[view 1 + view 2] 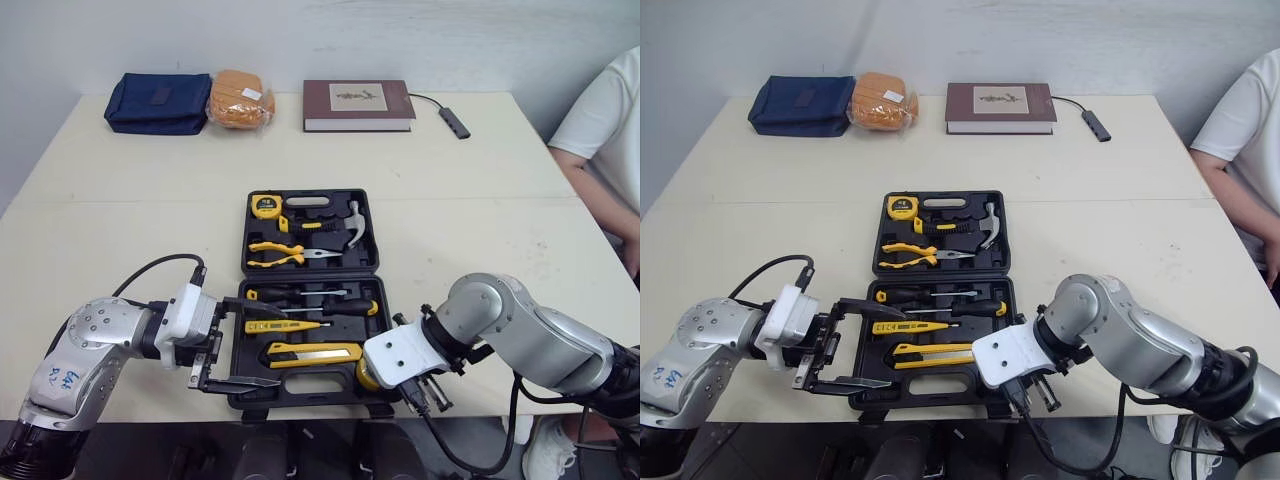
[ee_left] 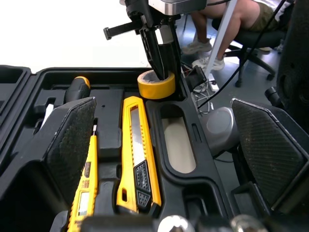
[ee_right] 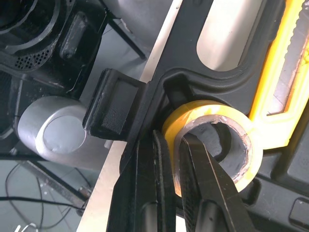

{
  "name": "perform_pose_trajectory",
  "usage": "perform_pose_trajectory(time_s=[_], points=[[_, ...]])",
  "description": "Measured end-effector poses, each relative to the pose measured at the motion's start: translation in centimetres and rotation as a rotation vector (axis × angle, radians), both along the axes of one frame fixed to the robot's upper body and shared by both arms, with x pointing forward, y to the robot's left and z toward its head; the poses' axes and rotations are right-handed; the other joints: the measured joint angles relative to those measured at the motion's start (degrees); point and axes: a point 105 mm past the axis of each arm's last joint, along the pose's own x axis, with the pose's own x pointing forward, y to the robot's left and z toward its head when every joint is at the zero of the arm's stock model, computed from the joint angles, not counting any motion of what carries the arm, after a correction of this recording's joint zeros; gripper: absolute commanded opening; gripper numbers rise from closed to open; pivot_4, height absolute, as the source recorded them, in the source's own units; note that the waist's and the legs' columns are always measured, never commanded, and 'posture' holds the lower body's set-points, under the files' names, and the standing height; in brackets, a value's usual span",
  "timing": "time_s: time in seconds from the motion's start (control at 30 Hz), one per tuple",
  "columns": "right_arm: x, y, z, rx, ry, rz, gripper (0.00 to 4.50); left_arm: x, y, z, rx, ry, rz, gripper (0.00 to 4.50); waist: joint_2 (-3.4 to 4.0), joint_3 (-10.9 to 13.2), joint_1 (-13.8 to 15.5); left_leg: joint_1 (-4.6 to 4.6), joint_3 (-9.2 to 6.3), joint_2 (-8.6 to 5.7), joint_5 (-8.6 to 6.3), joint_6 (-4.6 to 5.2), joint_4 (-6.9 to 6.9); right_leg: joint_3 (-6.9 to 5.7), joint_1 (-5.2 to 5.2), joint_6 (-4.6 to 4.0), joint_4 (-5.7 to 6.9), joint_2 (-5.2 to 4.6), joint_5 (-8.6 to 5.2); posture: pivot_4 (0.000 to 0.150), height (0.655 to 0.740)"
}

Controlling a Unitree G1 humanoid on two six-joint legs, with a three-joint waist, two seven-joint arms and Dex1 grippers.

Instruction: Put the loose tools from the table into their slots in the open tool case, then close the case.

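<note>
Has silver-grey rounded shells on left arm (image 1: 85,350) and right arm (image 1: 530,335); blue handwritten marks and small screw holes on the left one. White blocky wrist housings (image 1: 400,355), black cable (image 1: 155,268) looping from each. Black left gripper (image 1: 282,350), pads (image 2: 72,140) mesh-textured; black right gripper (image 3: 173,140), slim smooth fingers.

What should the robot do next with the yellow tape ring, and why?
Probably open the right end effector and release the tape roll: its fingers pinch the roll's wall, and the roll seems already seated in the tool case's corner slot.
</note>
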Motion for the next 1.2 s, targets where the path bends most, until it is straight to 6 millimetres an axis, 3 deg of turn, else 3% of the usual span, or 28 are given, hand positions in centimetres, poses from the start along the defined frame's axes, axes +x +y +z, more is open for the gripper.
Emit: perform_pose_trajectory(time_s=[0.13,0.27,0.6,0.77,0.83,0.93,1.0,1.1,1.2], points=[[0.0,0.1,0.0,0.000,-0.007,0.000,0.06,0.1,0.0,0.0,-0.003,-0.003,0.009,4.50,-0.11,-0.1,-0.1,0.00,-0.02,0.00,0.00,-0.01,-0.01,-0.01,0.01,0.00,0.00,0.01,0.00,0.150,0.7400],[0.3,0.0,0.1,0.008,0.002,-0.032,1.64,0.1,0.0,0.0,-0.004,-0.003,0.011,4.50,-0.11,-0.1,0.0,-0.03,-0.03,-0.01,-0.01,-0.01,-0.01,-0.03,-0.01,0.00,-0.01,-0.01,0.00,0.150,0.7400],[-1.8,-0.4,1.9,0.074,0.193,0.015,1.64,0.1,-0.1,0.1,-0.005,-0.006,0.010,4.50,-0.10,-0.1,-0.2,-0.05,-0.05,0.00,-0.01,-0.01,-0.08,-0.06,-0.03,-0.01,-0.05,0.01,0.00,0.150,0.7400],[-2.0,-0.4,2.9,0.217,0.242,-0.021,1.64,0.2,-0.1,0.0,-0.005,-0.005,0.010,4.50,-0.10,-0.1,-0.1,-0.05,-0.07,0.01,-0.01,-0.01,-0.11,-0.09,-0.01,-0.01,-0.08,0.02,-0.01,0.150,0.7400],[-1.8,-0.1,3.7,0.351,0.248,-0.039,1.64,0.2,-0.1,0.0,-0.007,-0.007,0.006,4.50,-0.12,-0.1,0.0,-0.05,-0.09,0.01,-0.01,-0.01,-0.10,-0.12,0.04,-0.01,-0.09,0.02,0.00,0.150,0.7400],[-2.8,-0.1,4.3,0.522,0.341,-0.019,0.89,0.2,-0.1,0.0,-0.006,-0.009,0.002,4.50,-0.12,-0.1,0.1,-0.05,-0.08,-0.01,0.00,0.01,-0.10,-0.12,0.04,0.00,-0.08,0.03,0.00,0.150,0.7400],[-3.3,-0.4,3.9,0.602,0.346,-0.009,0.09,0.2,-0.2,0.0,-0.004,-0.014,-0.003,4.50,-0.13,-0.1,0.1,-0.03,-0.08,-0.02,0.00,0.03,-0.12,-0.13,0.07,0.01,-0.08,0.03,0.00,0.150,0.7400],[-2.3,-0.3,1.7,0.727,0.273,-0.078,0.03,0.5,0.0,0.1,-0.006,-0.021,0.003,4.50,-0.16,-0.1,0.0,0.00,0.01,-0.03,0.01,0.01,-0.12,-0.11,0.01,0.01,-0.02,0.06,0.00,0.150,0.7400],[-1.7,0.0,1.4,0.754,0.219,-0.075,0.03,0.5,0.1,0.0,-0.001,-0.015,0.001,4.50,-0.16,-0.1,-0.1,0.05,0.03,0.01,0.01,-0.02,-0.15,-0.11,0.00,-0.01,-0.01,0.12,0.00,0.150,0.7400]])
